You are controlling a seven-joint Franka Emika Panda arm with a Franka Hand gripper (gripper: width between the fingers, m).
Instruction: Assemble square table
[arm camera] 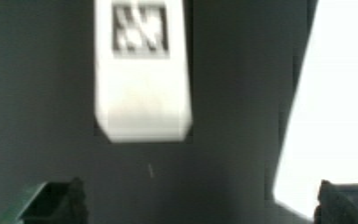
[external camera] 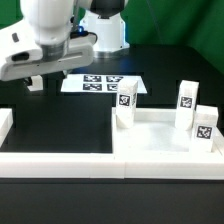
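The white robot arm hangs over the black table at the exterior view's upper left, its gripper just above the dark surface with nothing between its fingers. From the wrist view the two dark fingertips stand far apart at the frame's edges, jaws wide, nothing held. Between them, further off, lies a small white tagged block leg flat on the table, its black-and-white tag at the far end.

The flat white marker board with its printed tags lies just beside the gripper, toward the exterior view's right. In the foreground, long white border bars run across the front. Inside the corner they form at the exterior view's right, three more white tagged block legs stand upright: one near the corner, a taller one further right, a third just beside it. The large white square tabletop lies flat under these three legs in the exterior view; a pale surface fills one side of the wrist view, too blurred to name.
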